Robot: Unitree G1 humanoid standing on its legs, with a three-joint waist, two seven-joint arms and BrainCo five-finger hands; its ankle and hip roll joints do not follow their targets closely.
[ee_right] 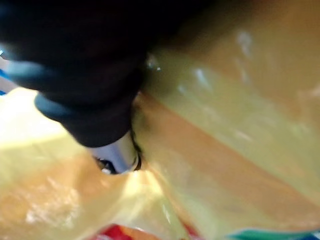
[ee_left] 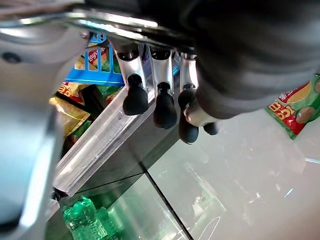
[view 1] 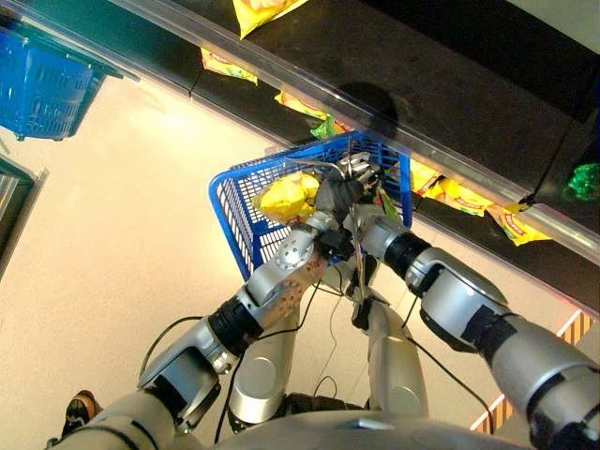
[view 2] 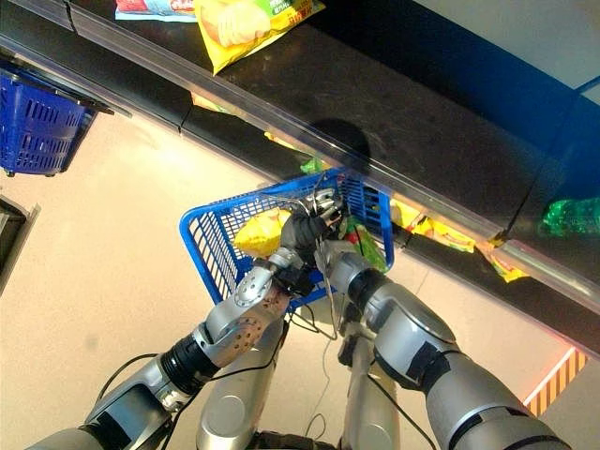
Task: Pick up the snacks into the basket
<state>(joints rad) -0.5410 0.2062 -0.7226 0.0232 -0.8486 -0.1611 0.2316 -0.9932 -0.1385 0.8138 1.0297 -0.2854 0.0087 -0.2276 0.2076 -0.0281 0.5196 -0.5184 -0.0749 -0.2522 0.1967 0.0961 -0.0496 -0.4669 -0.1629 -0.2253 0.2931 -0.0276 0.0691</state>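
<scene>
A blue wire basket [view 1: 246,225] hangs in front of a dark shelf. My left hand [view 1: 336,195] is shut on its metal handle [ee_left: 115,21], with the fingers [ee_left: 135,97] curled over the wire. A yellow snack bag [view 1: 286,197] and a green one [view 2: 361,239] lie inside the basket. My right arm reaches into the basket beside the left hand. My right hand [ee_right: 117,152] is pressed close against a yellow bag [ee_right: 225,130], which hides how it stands.
The dark shelf [view 1: 450,84] has a clear front rail and holds more yellow snack bags [view 1: 469,197], with another [view 2: 248,28] higher up. Green bottles [view 1: 583,180] sit at the right. A second blue basket [view 1: 42,84] hangs at the upper left.
</scene>
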